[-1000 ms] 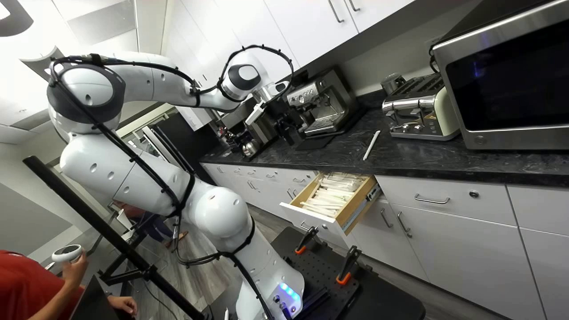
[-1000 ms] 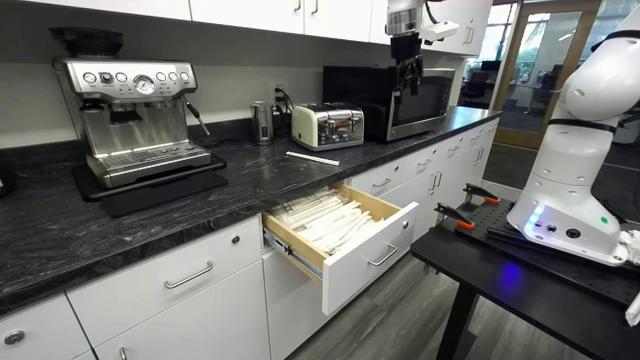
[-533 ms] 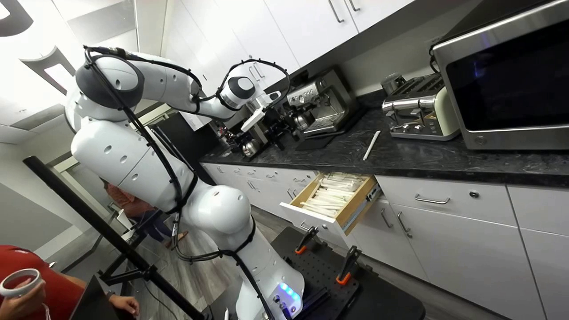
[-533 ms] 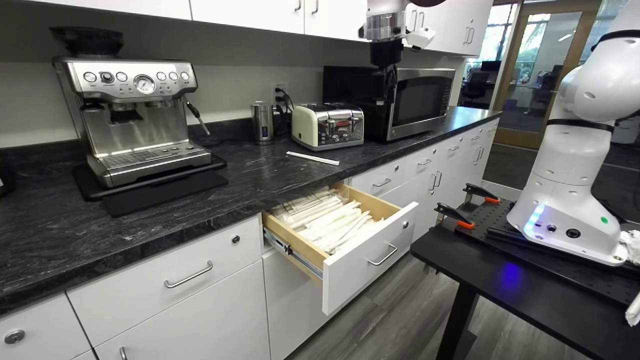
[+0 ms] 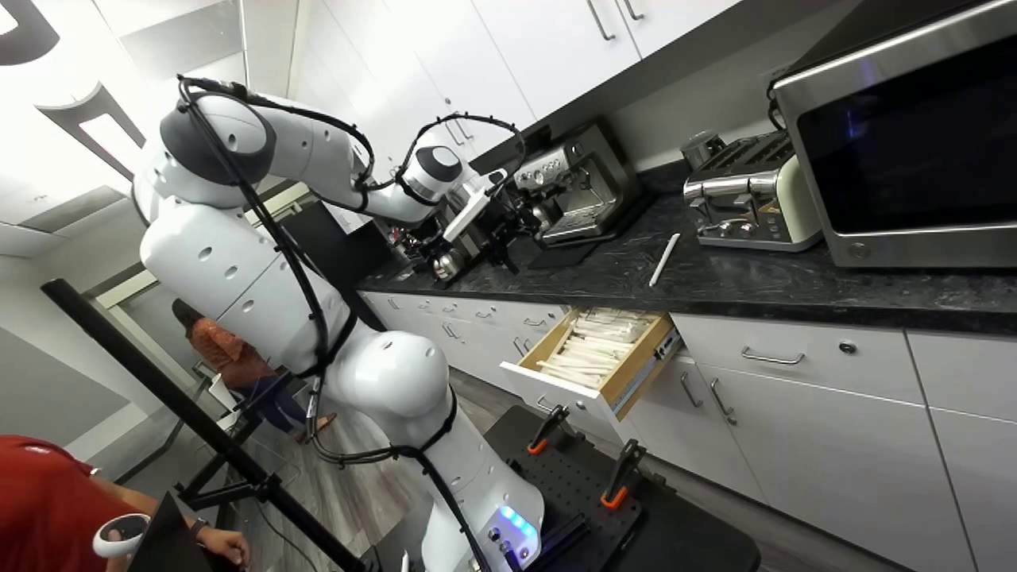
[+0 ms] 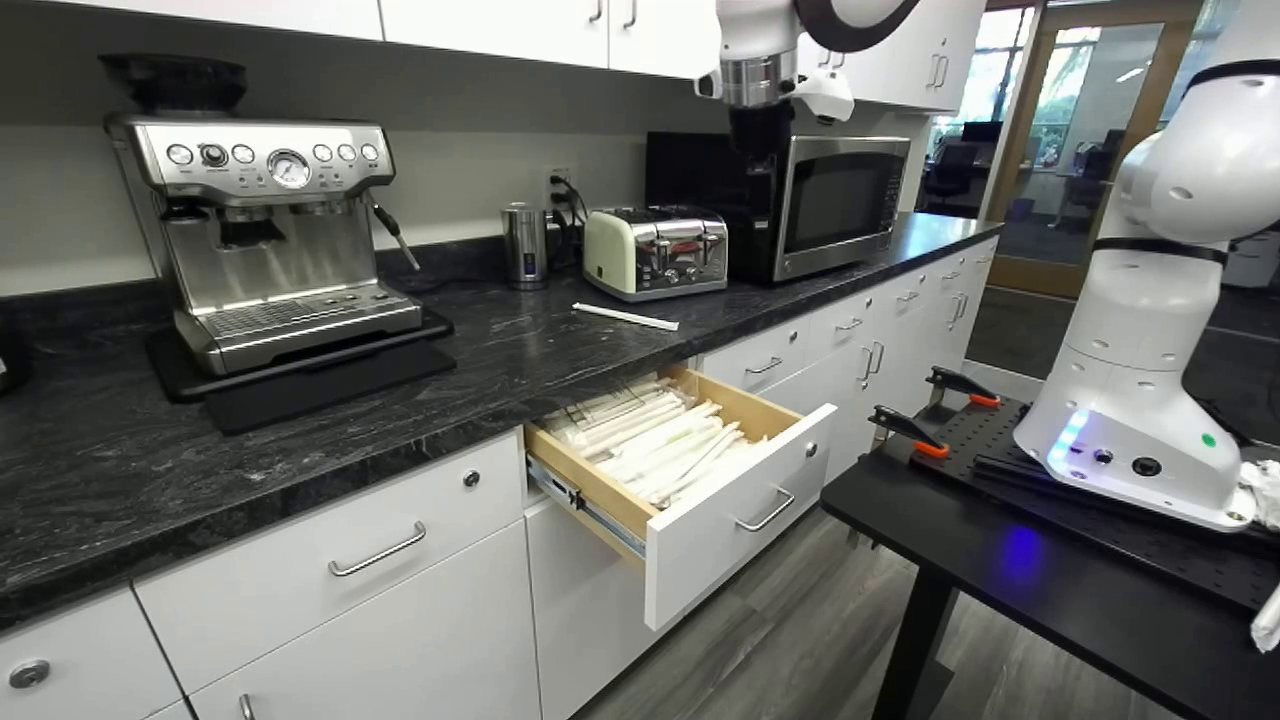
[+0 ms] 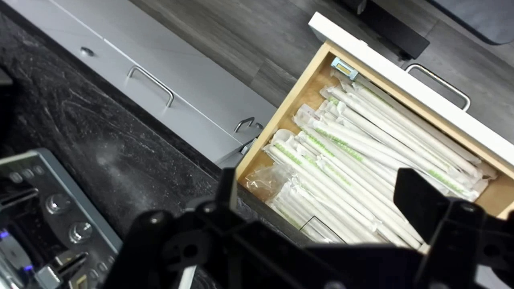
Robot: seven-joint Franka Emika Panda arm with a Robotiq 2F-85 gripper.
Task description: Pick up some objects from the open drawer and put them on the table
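Observation:
The open drawer [image 5: 639,361] [image 6: 735,520] has a pale wood inside and a white front; it also shows in the wrist view [image 7: 401,78]. It holds many paper-wrapped straws [image 5: 592,349] [image 6: 670,450] [image 7: 353,160]. One white straw [image 5: 664,260] [image 6: 625,317] lies on the dark countertop [image 5: 612,274] [image 6: 520,355] [image 7: 100,124] before the toaster. My gripper [image 5: 520,242] [image 6: 762,150] [image 7: 323,190] is high above the counter, pointing down. Its fingers are wide apart with nothing between them; the drawer lies well below. In an exterior view the fingers blend into the dark microwave.
An espresso machine [image 5: 576,187] [image 6: 270,240], a toaster [image 5: 751,195] [image 6: 655,255] and a microwave [image 5: 914,143] [image 6: 845,205] stand on the counter. Upper cabinets [image 5: 548,56] [image 6: 495,30] hang above. A black base table [image 6: 1000,560] carries the arm and orange-tipped clamps.
The arm has swung and my gripper has moved left and slightly down in an exterior view. The fingers look spread wide. The drawer, its straws and the straw on the counter have not moved.

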